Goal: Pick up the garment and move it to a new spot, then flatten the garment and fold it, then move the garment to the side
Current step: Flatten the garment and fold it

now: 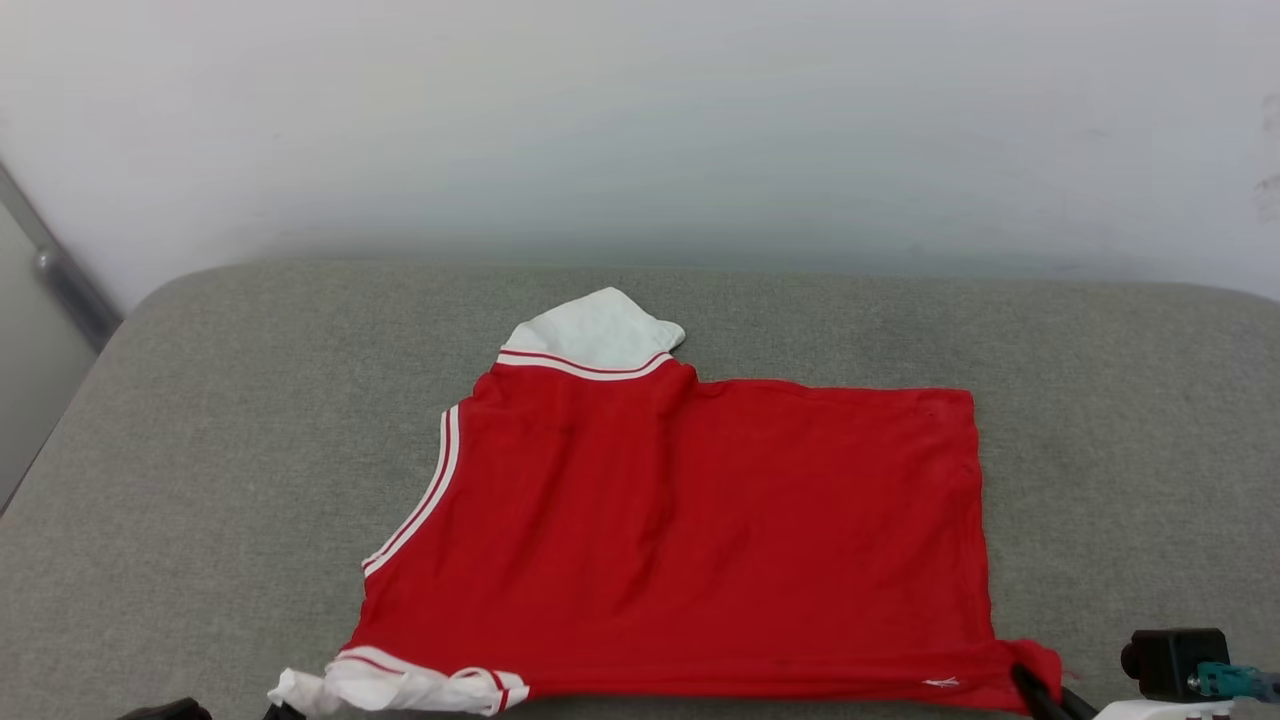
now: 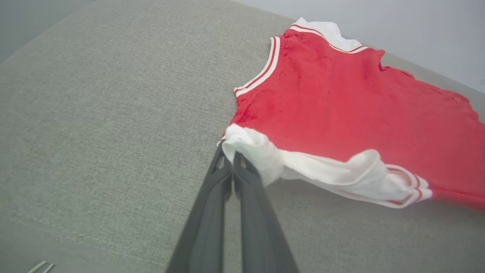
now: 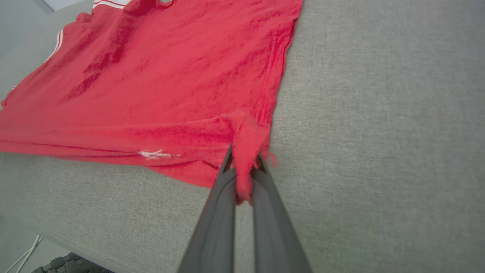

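Soft red garment (image 1: 700, 520) lies limp on a grey cushion (image 1: 200, 450). Left gripper (image 2: 229, 156) pinches its white sleeve (image 2: 341, 170), right gripper (image 3: 244, 161) a hem corner (image 3: 248, 136): sound holds.

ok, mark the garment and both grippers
garment (image 1: 700, 520): head view, middle of red body.
left gripper (image 2: 230, 158): left wrist view, between fingertips at white sleeve.
right gripper (image 3: 245, 165): right wrist view, between fingertips pinching red corner.
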Motion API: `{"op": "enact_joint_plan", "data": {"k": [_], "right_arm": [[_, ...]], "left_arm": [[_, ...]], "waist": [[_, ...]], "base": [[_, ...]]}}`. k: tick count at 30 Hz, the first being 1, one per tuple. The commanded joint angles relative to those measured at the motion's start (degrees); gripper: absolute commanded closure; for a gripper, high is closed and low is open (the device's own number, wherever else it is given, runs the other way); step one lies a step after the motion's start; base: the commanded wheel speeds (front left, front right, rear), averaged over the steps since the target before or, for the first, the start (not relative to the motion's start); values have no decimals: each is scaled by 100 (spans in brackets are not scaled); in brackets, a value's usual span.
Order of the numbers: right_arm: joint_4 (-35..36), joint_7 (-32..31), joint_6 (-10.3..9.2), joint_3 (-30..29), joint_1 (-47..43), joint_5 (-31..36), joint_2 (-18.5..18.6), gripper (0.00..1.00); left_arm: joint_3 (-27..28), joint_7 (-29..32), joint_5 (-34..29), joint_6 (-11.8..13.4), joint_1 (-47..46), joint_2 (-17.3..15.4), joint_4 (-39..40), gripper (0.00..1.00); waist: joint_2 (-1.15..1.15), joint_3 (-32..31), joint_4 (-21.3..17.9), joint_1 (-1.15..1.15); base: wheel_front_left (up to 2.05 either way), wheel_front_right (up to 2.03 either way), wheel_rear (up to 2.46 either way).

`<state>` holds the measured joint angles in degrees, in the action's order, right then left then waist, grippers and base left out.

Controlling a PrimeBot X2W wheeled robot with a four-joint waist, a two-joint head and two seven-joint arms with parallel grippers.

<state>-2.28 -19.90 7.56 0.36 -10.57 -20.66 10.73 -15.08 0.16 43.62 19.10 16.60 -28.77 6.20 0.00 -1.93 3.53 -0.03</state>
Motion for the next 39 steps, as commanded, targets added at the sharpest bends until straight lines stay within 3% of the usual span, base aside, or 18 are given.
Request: {"op": "enact_joint_plan", "data": {"k": [1,5,9,13,29,30,31,32,33,34,35,39], "right_arm": [[62,-39,-14,-66,-40,37,9,100],[292,-350,-13,-202,-119,123,-158,100],[269,-407,-12,-185,137,140,-216,100],[131,-373,-12,-151,562,184,-198,100],[-1141,-50,-10,500,2192,290,45,100],[-1262,-18,-11,534,2221,285,39,88],[-1363,17,-12,564,2246,282,41,68],[-1454,58,-12,592,2265,281,49,52],[-1530,101,-12,625,2286,256,42,0],[-1575,179,-12,681,2306,250,58,0],[-1587,280,-12,748,2306,212,70,0],[-1570,779,-12,814,2222,90,144,0]], "left_arm": [[62,-10,3,51,21,-46,60,100],[28,72,47,16,-167,-39,344,100],[-104,77,40,-277,-743,39,140,100],[-229,42,18,-649,-1554,142,-322,100],[-534,-95,123,-1489,-3377,655,-2309,100],[-555,-71,148,-1541,-3428,684,-2440,100],[-558,-46,193,-1599,-3475,707,-2579,100],[-563,-23,251,-1664,-3509,736,-2685,92],[-544,-19,322,-1730,-3547,771,-2787,64],[-505,-84,372,-1789,-3587,797,-2861,25],[-485,-128,409,-1835,-3610,826,-2937,0],[-419,-264,488,-1929,-3608,836,-3178,0]], "waist": [[0,15,3,3],[0,100,-17,3],[0,285,-1,3],[0,649,-48,3],[0,1711,-257,3],[0,1723,-262,3],[0,1730,-268,3],[0,1725,-271,3],[0,1714,-273,3],[0,1695,-277,3],[0,1663,-279,3],[0,1477,-291,3]], "base": [[0,0,0],[0,0,0],[0,0,0],[0,0,0],[0,0,0],[0,0,0],[0,0,0],[0,0,0],[0,0,0],[0,0,0],[0,0,0],[0,0,0]]}}
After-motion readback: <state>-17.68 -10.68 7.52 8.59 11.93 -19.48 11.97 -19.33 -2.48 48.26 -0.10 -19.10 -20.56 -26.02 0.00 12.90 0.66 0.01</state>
